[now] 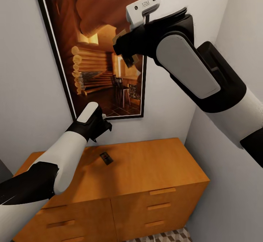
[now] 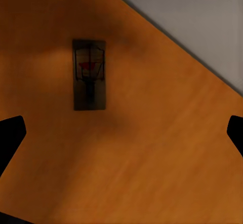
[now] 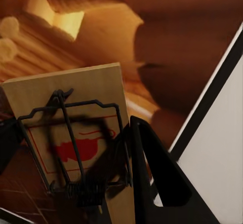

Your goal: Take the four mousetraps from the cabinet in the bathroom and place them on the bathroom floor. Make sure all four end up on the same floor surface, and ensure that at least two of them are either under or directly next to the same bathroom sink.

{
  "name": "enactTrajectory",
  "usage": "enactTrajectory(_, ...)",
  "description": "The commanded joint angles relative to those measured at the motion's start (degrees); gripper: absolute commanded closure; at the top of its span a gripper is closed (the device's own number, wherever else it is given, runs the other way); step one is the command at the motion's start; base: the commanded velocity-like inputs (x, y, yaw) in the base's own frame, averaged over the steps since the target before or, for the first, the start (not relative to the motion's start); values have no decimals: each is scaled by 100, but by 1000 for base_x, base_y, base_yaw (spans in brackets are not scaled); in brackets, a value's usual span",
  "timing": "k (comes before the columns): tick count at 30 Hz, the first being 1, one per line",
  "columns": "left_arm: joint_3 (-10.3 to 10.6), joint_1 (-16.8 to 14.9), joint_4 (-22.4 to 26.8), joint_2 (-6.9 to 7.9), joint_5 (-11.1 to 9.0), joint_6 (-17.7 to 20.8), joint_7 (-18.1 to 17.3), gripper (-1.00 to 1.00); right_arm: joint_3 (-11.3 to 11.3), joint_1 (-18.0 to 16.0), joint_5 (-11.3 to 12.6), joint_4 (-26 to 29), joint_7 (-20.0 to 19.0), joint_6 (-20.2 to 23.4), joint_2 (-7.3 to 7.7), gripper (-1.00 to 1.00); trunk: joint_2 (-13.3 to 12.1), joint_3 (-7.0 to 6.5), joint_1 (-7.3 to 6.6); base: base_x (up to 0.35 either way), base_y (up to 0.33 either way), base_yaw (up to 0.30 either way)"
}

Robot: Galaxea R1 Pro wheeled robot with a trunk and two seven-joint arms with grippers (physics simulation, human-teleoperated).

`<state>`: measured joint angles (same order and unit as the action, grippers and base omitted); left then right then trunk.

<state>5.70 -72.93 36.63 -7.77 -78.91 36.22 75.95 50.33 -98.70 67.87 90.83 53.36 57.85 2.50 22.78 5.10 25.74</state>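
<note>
**One trap in hand, none on the floor yet**

The left gripper hangs open above the cabinet, over a mousetrap lying on its top. The right gripper, high above the cabinet, pinches another mousetrap. Both must reach the bathroom floor.

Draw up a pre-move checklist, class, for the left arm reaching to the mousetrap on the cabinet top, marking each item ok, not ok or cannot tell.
1. Mousetrap on the cabinet lies flat, nothing on it: ok.
2. Left gripper open, fingers apart in its wrist view: ok.
3. Left gripper centred over that trap: not ok, the trap sits off to one side in the wrist view.
4. Right gripper shut on the second mousetrap: ok.
5. Bathroom floor drop spot free: cannot tell.
6. Cabinet top free around the trap: ok.
</note>
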Motion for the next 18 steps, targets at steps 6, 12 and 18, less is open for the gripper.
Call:
enactTrajectory(6,19,-3,1,3,-28,71,31,-100,19,88,48,5,63,-325,-66,100,14,14,4,0,0,0)
enactTrajectory(12,16,-3,12,3,-28,87,32,-100,73,221,-1,3,373,-668,-79,100,14,14,4,0,0,0)
enactTrajectory(18,23,-2,13,3,-23,92,31,-100,172,350,-21,3,672,-784,-29,100,14,14,4,0,0,0)
